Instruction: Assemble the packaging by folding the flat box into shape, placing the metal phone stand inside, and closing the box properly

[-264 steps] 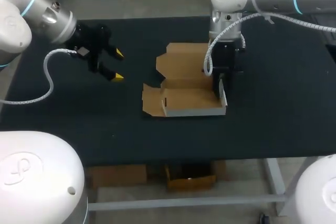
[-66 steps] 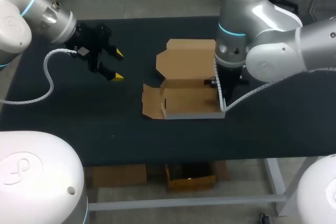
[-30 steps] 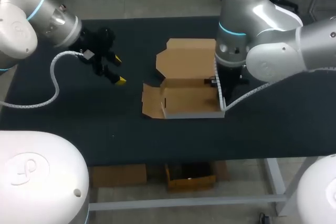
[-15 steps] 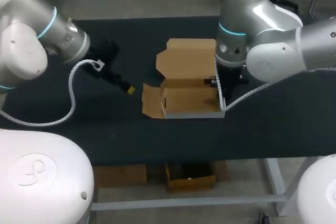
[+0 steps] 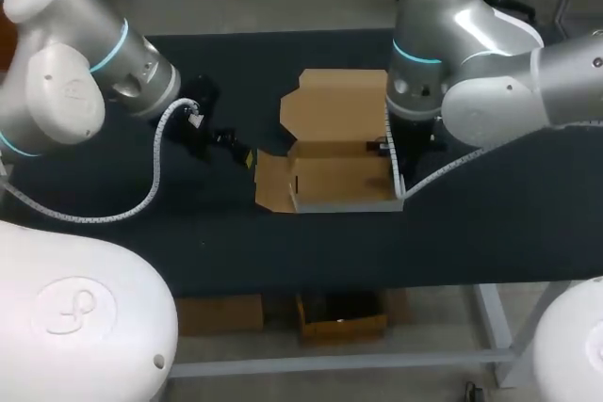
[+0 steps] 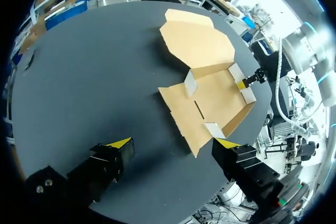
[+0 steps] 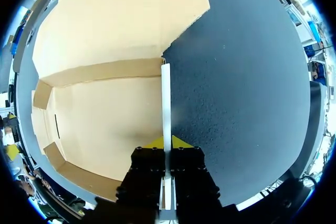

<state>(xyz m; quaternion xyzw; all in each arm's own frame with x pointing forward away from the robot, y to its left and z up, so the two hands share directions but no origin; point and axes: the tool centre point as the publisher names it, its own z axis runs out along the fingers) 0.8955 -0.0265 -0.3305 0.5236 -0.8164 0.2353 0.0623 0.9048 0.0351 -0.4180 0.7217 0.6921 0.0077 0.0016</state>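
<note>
Evidently the right gripper (image 7: 166, 143) was clamped on the upright side wall (image 7: 166, 98) of the box (image 7: 105, 51) at mid-table, probably to hold it standing for folding. The left gripper (image 6: 173, 142), fingers spread wide, hovered just short of the flat left flap (image 6: 184, 114), likely to raise it. No phone stand showed on the table (image 5: 490, 214).

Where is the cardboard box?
In the head view, the cardboard box lies centred on the table, right gripper pinching its right wall, left gripper near its left flap.
</note>
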